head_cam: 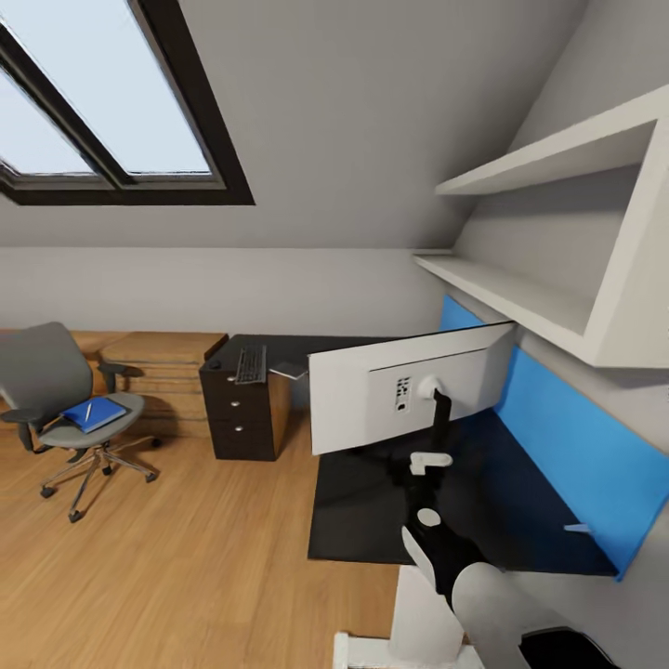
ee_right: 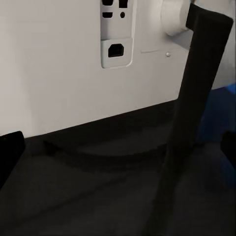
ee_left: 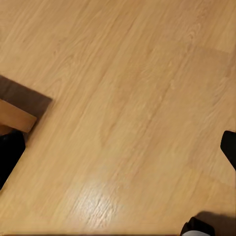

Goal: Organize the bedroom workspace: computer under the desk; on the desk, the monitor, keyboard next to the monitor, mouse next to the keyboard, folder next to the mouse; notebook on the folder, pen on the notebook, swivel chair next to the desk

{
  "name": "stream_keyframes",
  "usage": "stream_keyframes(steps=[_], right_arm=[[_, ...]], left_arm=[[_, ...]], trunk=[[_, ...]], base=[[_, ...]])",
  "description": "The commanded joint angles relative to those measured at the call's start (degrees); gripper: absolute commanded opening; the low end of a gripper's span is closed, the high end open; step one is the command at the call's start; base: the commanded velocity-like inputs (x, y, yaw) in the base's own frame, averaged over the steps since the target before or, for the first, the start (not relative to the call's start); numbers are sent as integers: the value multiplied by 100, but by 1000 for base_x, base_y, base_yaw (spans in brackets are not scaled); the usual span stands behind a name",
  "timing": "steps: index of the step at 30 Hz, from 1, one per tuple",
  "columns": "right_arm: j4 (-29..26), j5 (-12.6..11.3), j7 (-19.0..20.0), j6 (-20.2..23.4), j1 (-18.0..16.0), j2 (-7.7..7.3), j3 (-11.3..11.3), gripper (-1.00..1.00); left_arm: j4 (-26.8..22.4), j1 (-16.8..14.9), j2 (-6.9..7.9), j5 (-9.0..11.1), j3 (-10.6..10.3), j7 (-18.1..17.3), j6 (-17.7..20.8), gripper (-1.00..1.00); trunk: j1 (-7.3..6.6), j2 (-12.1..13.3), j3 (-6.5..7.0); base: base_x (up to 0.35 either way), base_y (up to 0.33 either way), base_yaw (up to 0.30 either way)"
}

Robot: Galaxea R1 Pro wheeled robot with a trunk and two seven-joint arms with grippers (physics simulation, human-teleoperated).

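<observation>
Standing on the desk [head_cam: 372, 520] with its white back toward the robot, the monitor [head_cam: 372, 395] is the largest piece here and likely the most awkward: wide, rigid, top-heavy on a thin black stem [ee_right: 196, 108], with a fragile screen face, so the stem or the round base looks like the safest place to hold. The right gripper [head_cam: 429, 488] hangs just behind that stem; in the right wrist view its dark fingertips [ee_right: 10, 147] sit at the two edges of the frame with the stem between them and untouched, so its jaws are spread and holding nothing. The swivel chair [head_cam: 42, 381] stands well apart from the desk on the wood floor; it should roll easily on its casters and is best pushed by its back or an armrest. On its seat lies the folder [head_cam: 93, 413], thin, light and probably slick, calling for a pinch at an overhanging edge, with a pale stick on it that I take for the pen [head_cam: 86, 410], tiny and prone to rolling. The keyboard [head_cam: 251, 364] lies on the black drawer unit [head_cam: 240, 418], slim and stiff, easiest taken across its narrow width. The left gripper's fingers [ee_left: 228, 147] hang parted over bare floor, empty. No brand or legible writing shows; the monitor's back carries only ports.
</observation>
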Motion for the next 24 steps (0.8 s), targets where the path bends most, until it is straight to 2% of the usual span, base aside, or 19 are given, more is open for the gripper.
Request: stream_keyframes(steps=[1,4,5,9,10,14,15,19,24], right_arm=[[3,19,-283,8,-7,58,39,100],[-7,4,-898,38,-7,195,62,100],[-26,-3,-1262,82,-7,195,77,100],[-171,-13,-1749,320,-7,195,97,100],[-301,-15,-1870,515,-7,195,105,100],[-698,-25,-2004,977,-7,195,133,100],[-960,-31,-2031,1140,-7,195,142,100],[-1460,-53,-2051,1298,-7,195,171,100],[-1538,-104,-2016,1313,-3,195,350,100]], left_arm=[[5,-4,1,59,-28,-4,-19,100],[5,-4,-2,59,-28,-4,-13,100],[5,-4,-5,59,-27,-4,-10,100],[5,-4,-8,59,-27,-4,-3,100],[5,-4,-9,59,-27,-4,-2,100],[5,-4,-9,59,-27,-8,-2,100],[5,-4,-10,59,-29,-10,-3,100],[5,-4,-10,59,-34,-12,-16,100],[5,-4,-10,59,-36,-13,-12,100]], trunk=[[-1,-9,-10],[-1,-9,-10],[-1,-9,-10],[-1,-9,-10],[-1,-9,-10],[-1,-9,-10],[-1,-9,-10],[-1,-9,-10],[-1,-9,-10]], base=[[-251,223,0],[-231,203,0],[-189,159,0],[-153,104,0],[-123,69,0],[-109,146,0],[-52,261,0],[-26,271,0],[-7,125,0]])
